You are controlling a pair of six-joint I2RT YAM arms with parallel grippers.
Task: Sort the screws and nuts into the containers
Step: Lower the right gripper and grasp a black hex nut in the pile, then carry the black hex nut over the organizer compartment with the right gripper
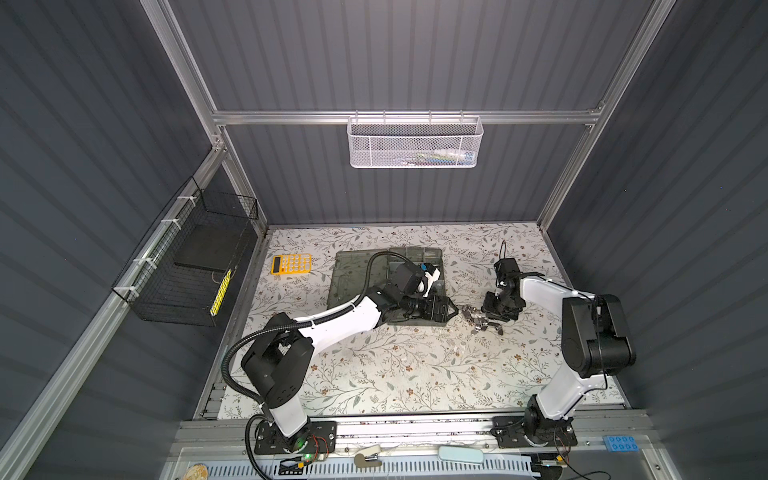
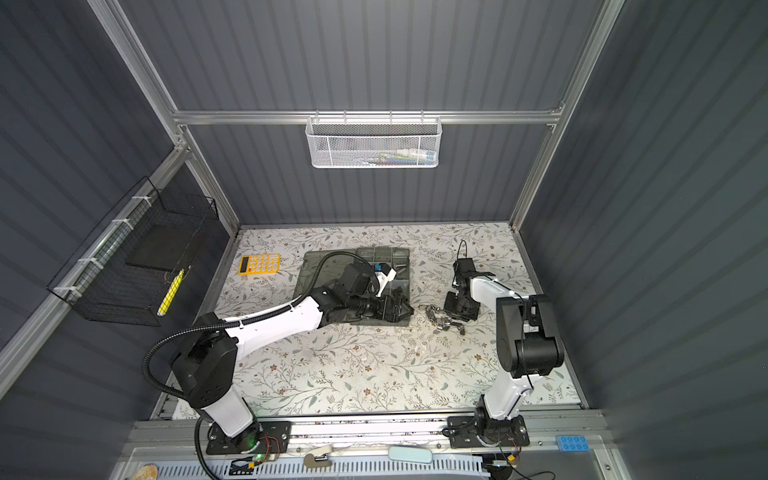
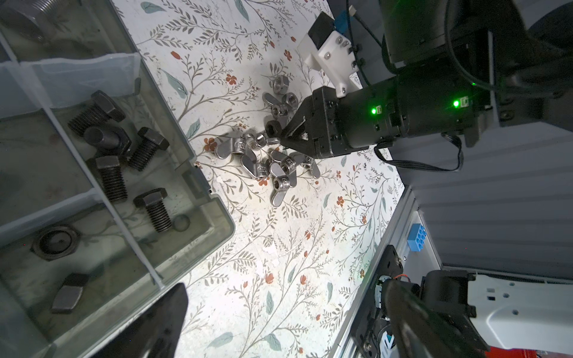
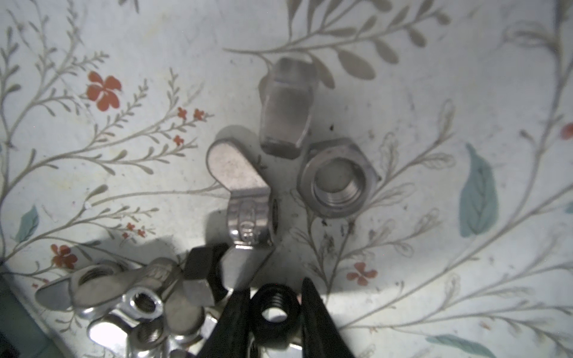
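On the floral mat lies a pile of silver wing nuts and hex nuts, seen in both top views. My right gripper points down into this pile, shut on a black nut that sits between its two fingertips. A silver hex nut and a wing nut lie just beyond. The containers are cells of a grey-green case. One cell holds several black screws, another a large black nut. My left gripper hangs open and empty over the case's near right corner.
The case's flat lid lies open to the left of the cells. A yellow calculator sits at the back left of the mat. A white mesh basket hangs on the back wall, a black wire basket on the left wall.
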